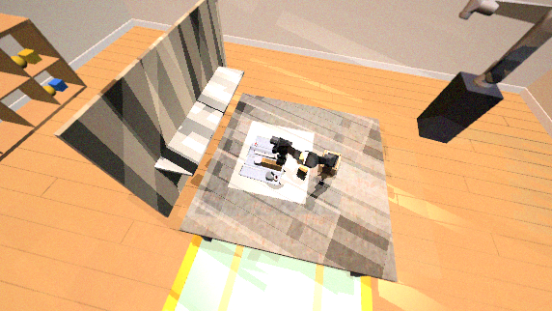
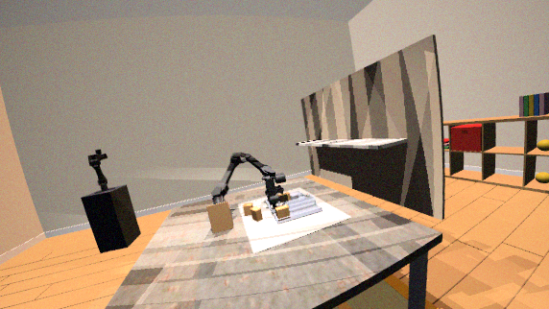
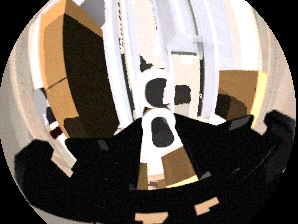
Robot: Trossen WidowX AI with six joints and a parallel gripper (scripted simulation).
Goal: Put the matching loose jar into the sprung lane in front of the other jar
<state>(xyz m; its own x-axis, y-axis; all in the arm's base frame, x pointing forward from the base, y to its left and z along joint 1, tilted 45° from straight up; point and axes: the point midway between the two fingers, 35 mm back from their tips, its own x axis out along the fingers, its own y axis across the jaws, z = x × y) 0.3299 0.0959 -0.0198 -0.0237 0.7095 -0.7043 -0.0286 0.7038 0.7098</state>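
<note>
The held jar (image 3: 161, 132) was located at the centre of the wrist frame, between the fingers of the claw (image 1: 281, 157) (image 2: 273, 201) (image 3: 157, 117). The claw was closed on this jar, its fingers kept partly apart by the body. A second jar (image 3: 156, 91), also light-rimmed with a dark centre, was positioned directly above the held jar in the wrist frame. Contact between the two jars, and contact of the held jar with the lane floor, could not be determined.

The pale lane unit (image 1: 247, 171) (image 2: 309, 206) lay on a white mat (image 1: 289, 194) (image 2: 261, 240), right of centre in the exterior frame. The mat rested on the patterned surface (image 1: 357, 203) (image 2: 206, 269). The black arm (image 1: 311, 158) (image 2: 243, 156) arched over from the left in the exterior frame, its wrist section directed downward at the unit.
</note>
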